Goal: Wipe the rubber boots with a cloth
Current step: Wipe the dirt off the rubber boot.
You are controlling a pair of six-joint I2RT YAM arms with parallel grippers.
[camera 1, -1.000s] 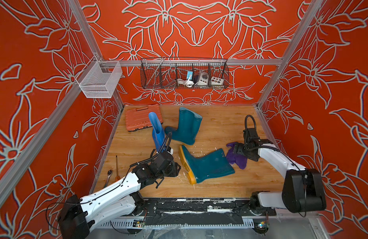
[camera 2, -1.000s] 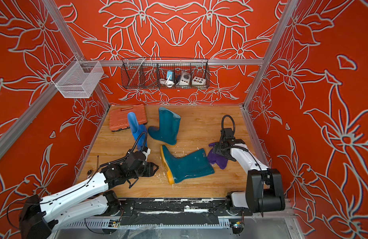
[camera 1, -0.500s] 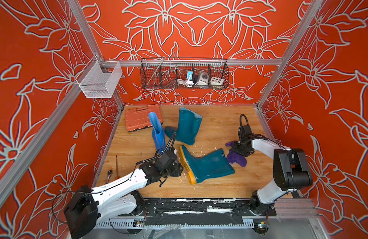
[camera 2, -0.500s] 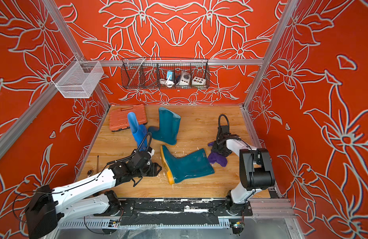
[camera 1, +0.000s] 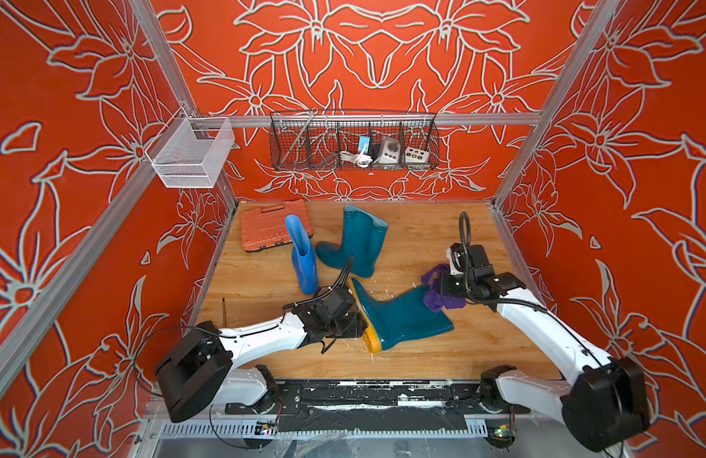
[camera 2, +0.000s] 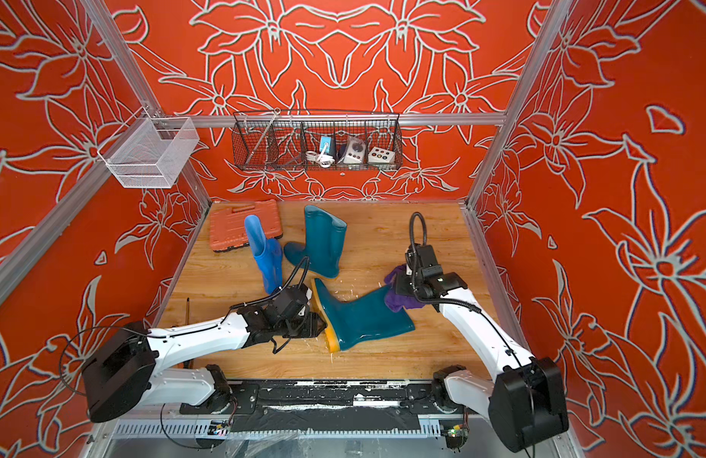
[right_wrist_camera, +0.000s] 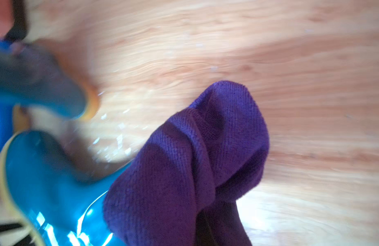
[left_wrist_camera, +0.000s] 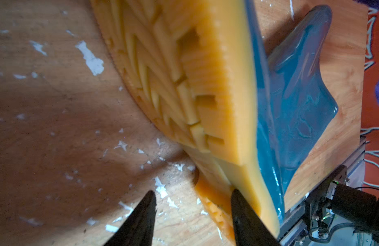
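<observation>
floor: a light wooden plank tabletop [camera 1: 422, 246] is carrying everything, with small white flecks [left_wrist_camera: 90, 61] lying scattered around its middle.
wall rack: a long black wire basket [camera 1: 355, 142] is hanging on the back wall, holding small devices and a white cable.
lying boot: a glossy dark teal rubber boot [camera 1: 403, 317] with an orange-yellow sole is lying on its side near the front middle in both top views. its sole is facing the left arm and its shaft is pointing toward the right arm.
standing boot: a second dark teal rubber boot [camera 1: 359, 242] is standing upright behind it, well apart from both grippers.
case: a flat orange plastic tool case [camera 1: 264, 230] is lying in the back left corner.
blue boot: a bright blue rubber boot [camera 1: 304, 257] is standing in front of the case, just beside the standing teal one.
cloth: a soft deep-purple fabric cloth [camera 1: 438, 295] is hanging bunched from the right arm's tool and draping onto the open end of the lying boot's shaft.
right gripper: the right gripper [camera 1: 448, 285] is pinching closed on the cloth, its tips hidden in the folds.
left gripper: the left gripper [left_wrist_camera: 193, 191] is holding its black jaws apart at the sole. one finger [left_wrist_camera: 244, 213] is touching the sole's edge and the other is hovering over bare wood, so it is clamping nothing.
</observation>
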